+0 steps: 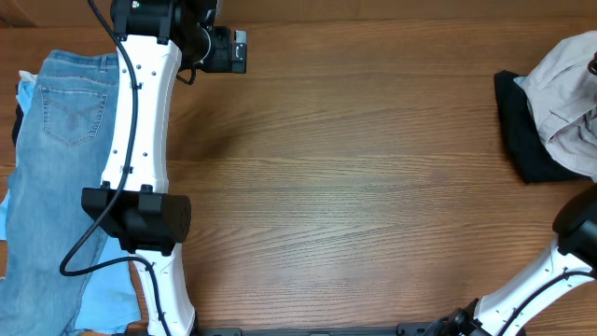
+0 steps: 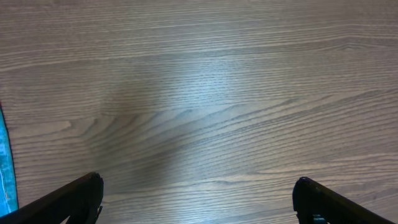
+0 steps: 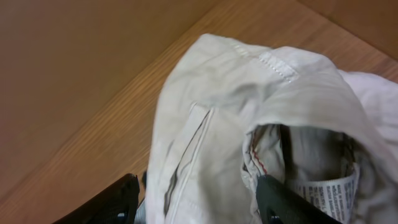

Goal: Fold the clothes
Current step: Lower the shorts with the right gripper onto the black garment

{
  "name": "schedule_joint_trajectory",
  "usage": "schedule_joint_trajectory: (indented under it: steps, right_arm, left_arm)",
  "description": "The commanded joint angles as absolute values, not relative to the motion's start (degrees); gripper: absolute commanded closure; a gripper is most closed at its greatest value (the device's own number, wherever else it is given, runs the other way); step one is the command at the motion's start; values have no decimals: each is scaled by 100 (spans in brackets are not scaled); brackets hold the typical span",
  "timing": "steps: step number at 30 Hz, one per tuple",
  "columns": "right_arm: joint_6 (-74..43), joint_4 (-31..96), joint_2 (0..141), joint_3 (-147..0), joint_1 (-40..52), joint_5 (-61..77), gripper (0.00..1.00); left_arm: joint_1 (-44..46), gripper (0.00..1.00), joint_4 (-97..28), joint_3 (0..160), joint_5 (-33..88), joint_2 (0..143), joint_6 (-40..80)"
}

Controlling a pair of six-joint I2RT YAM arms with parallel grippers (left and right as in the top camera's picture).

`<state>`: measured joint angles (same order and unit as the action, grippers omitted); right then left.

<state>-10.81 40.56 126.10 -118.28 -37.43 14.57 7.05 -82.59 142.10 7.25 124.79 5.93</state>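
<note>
Right gripper [image 3: 199, 186] spread wide over shorts [image 3: 211, 118]; white label [image 3: 326, 190] print unreadable. Left gripper [image 2: 199, 183] spread, empty, above table [image 2: 217, 93].

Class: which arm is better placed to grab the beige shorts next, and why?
Right: the right hand is over the shorts, fingers apart; the left hand is open above the table, far across.

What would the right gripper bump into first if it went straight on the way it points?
The beige shorts, most likely. The right gripper points right at the crumpled cloth, which fills the view between its open fingers. The cloth looks very close, though depth is hard to judge.
</note>
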Motion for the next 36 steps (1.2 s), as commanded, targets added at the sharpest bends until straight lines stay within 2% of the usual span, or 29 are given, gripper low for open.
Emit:
schedule_joint_trajectory:
  steps: [1,8,11,15,17,18,21,25,27,31,36]
  right_arm:
    - [-1855,3918,12678,-11922,-3793,945,31]
    - [-1855,4025,12573,-11924,-3905,871,30]
    - [-1811,4187,12573,-11924,-3931,211,30]
    - [-1719,4160,12582,-11924,-3938,178,31]
    - [-1719,4056,12650,-11922,-3900,272,44]
    - [-1719,4007,12711,-11922,-3881,384,48]
    - [-1809,3913,12986,-11922,-3782,526,49]
    - [-1811,3747,13013,-11922,-3782,565,65]
    - [-1887,3802,12991,-11924,-3785,569,94]
    - [-2161,4241,12501,-11928,-4040,1081,96]
    - [-2252,5524,11981,-11917,-4630,1208,96]
  left_arm:
    - [733,0,-8283,14180,685,12536,508]
    - [733,0,-8235,14180,683,12536,508]
    - [733,0,-8250,14180,685,12536,510]
    - [733,0,-8250,14180,685,12536,508]
    - [733,0,-8228,14180,683,12536,508]
    - [733,0,-8226,14180,683,12536,508]
    - [733,0,-8226,14180,683,12536,508]
    - [733,0,-8211,14180,683,12536,510]
    - [733,0,-8217,14180,683,12536,508]
    - [733,0,-8230,14180,685,12536,508]
    - [733,0,-8228,14180,685,12536,508]
